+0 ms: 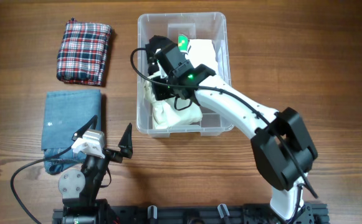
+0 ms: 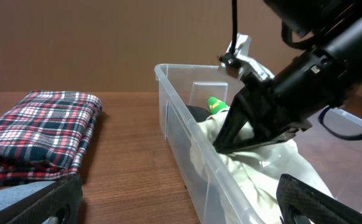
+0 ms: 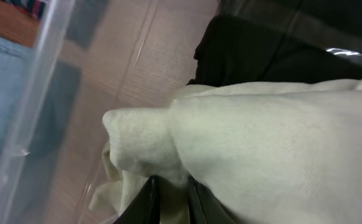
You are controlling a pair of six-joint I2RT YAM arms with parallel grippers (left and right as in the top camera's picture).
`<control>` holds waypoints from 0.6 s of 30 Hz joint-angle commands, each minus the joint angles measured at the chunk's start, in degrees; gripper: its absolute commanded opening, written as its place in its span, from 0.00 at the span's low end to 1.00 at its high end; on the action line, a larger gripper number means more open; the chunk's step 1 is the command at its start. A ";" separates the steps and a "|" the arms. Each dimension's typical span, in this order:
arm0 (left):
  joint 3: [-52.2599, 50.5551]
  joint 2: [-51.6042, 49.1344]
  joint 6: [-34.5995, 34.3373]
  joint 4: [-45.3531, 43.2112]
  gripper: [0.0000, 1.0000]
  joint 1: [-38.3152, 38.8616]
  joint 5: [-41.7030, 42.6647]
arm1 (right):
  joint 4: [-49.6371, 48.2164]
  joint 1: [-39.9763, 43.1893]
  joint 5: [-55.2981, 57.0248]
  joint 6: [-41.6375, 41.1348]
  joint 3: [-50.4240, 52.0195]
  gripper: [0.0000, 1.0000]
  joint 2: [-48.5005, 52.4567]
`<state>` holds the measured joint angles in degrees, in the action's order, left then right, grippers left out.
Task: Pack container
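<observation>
The clear plastic container (image 1: 223, 37) stands at the table's middle back; it also shows in the left wrist view (image 2: 187, 124) and the right wrist view (image 3: 37, 93). A cream cloth (image 1: 171, 115) lies bunched inside it (image 2: 255, 168). My right gripper (image 1: 161, 92) reaches down into the container's left half and is shut on a fold of the cream cloth (image 3: 261, 143); its fingertips (image 3: 171, 199) pinch the fabric. My left gripper (image 1: 106, 140) is open and empty near the front edge, left of the container (image 2: 177, 208).
A folded red plaid cloth (image 1: 84, 51) lies at the back left (image 2: 37, 134). A folded blue denim cloth (image 1: 71, 118) lies in front of it, partly under my left gripper. A dark item (image 3: 261, 56) and a green spot (image 1: 182, 42) sit in the container's back.
</observation>
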<state>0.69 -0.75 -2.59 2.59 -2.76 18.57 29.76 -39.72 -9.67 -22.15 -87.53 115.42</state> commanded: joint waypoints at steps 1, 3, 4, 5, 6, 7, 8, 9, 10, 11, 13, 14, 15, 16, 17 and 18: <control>-0.33 0.37 0.87 0.02 1.00 -0.39 0.48 | -0.63 -0.13 0.55 1.16 0.48 0.16 2.10; -0.33 0.37 0.87 0.02 1.00 -0.39 0.48 | -1.53 -0.07 0.79 1.16 0.48 0.16 1.46; -0.33 0.37 0.87 0.02 1.00 -0.39 0.48 | -2.08 -0.07 0.85 1.18 0.46 0.16 0.83; -0.33 0.37 0.87 0.02 1.00 -0.42 0.48 | -2.54 -0.07 1.01 1.16 0.46 0.16 0.17; -0.33 0.37 0.87 0.02 1.00 -0.39 0.48 | -2.97 -0.07 1.14 1.20 0.46 0.16 -0.48; -0.33 0.37 0.87 0.02 1.00 -0.39 0.48 | -3.50 -0.07 1.95 1.20 0.46 0.16 -1.40; -0.33 0.37 0.87 0.02 1.00 -0.42 0.48 | -4.31 0.04 3.85 1.20 0.42 0.17 -2.97; -0.33 0.37 0.87 0.02 1.00 -0.39 0.48 | -4.92 0.11 5.46 1.22 0.42 0.18 -4.00; -0.33 0.37 0.87 0.02 1.00 -0.42 0.48 | -5.55 0.22 7.28 1.22 0.42 0.20 -5.16; -0.33 0.37 0.85 0.02 1.00 -0.39 0.48 | -5.92 0.39 8.48 1.22 0.42 0.21 -5.77; -0.33 0.37 0.87 0.02 1.00 -0.42 0.48 | -6.40 0.81 9.88 1.44 0.44 0.22 -6.14; -0.33 0.37 0.87 0.02 1.00 -0.39 0.48 | -6.43 0.98 9.88 1.77 0.50 0.23 -5.97; -0.33 0.37 0.87 0.02 1.00 -0.42 0.48 | -6.40 1.07 9.90 1.99 0.52 0.22 -5.73; -0.33 0.37 0.87 0.02 1.00 -0.39 0.48 | -6.38 1.14 9.88 2.64 0.55 0.22 -5.42; -0.33 0.37 0.87 0.02 1.00 -0.39 0.48 | -6.36 1.11 10.12 2.64 0.55 0.23 -5.07; -0.33 0.37 0.87 0.02 1.00 -0.39 0.48 | -6.29 1.11 10.12 2.69 0.72 0.22 -4.31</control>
<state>0.69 -0.75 -2.59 2.59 -2.76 18.59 23.49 -38.68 -1.34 -20.67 -87.35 110.34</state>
